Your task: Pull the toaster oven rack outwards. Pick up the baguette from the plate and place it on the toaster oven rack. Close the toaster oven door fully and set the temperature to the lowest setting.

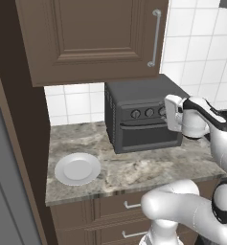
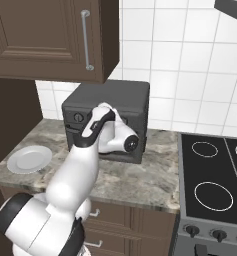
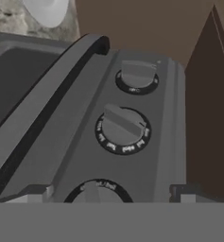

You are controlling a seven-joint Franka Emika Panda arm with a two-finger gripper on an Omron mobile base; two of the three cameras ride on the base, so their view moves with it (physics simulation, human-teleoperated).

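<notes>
The dark grey toaster oven [image 1: 134,103] stands at the back of the counter, and its door [image 1: 146,136] is shut against the front. The rack is hidden behind that door. To its left the white plate [image 1: 77,168] lies bare. The baguette is out of view. My hand [image 1: 175,114] is up against the right end of the knob row. In the hand view my gripper [image 3: 108,191] is open, one fingertip [image 3: 35,191] on each side of the nearest knob [image 3: 98,189]. Two more knobs [image 3: 123,127] run beyond it, beside the door's bar handle [image 3: 47,104].
A brown wall cabinet [image 1: 91,38] hangs just above the oven. A black stovetop [image 2: 215,175] lies to the right of the granite counter [image 1: 134,170]. A tall dark panel [image 1: 9,143] bounds the counter on the left, and drawers [image 1: 115,206] sit below its front edge.
</notes>
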